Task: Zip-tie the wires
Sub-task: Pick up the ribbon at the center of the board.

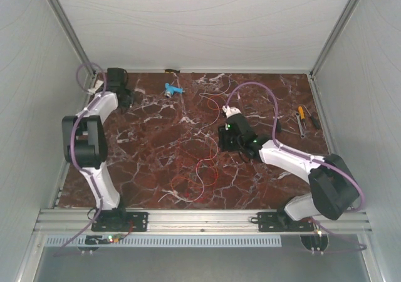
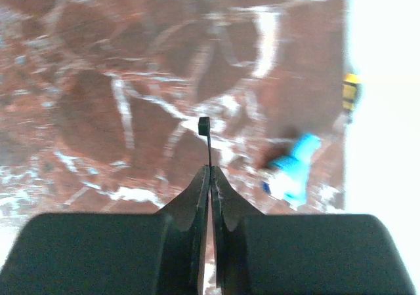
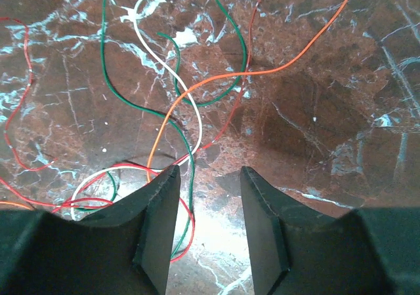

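Left wrist view shows us our left gripper [image 2: 209, 172] clamped on a thin black zip tie [image 2: 205, 128], whose square head pokes past the fingertips. The arm reaches to the table's [image 2: 98, 78] far left corner, well apart from the wires [image 3: 190, 85]. Our right gripper [image 3: 210, 177] stands parted and empty, tilted down mid-table, with the wires curling just ahead and under one finger.

Wires [image 3: 262, 72] spill off top and left, some ducking under the right gripper [image 3: 210, 174]; yellow thing [image 2: 351, 92] at the table's [image 2: 98, 78] back edge, just blur.
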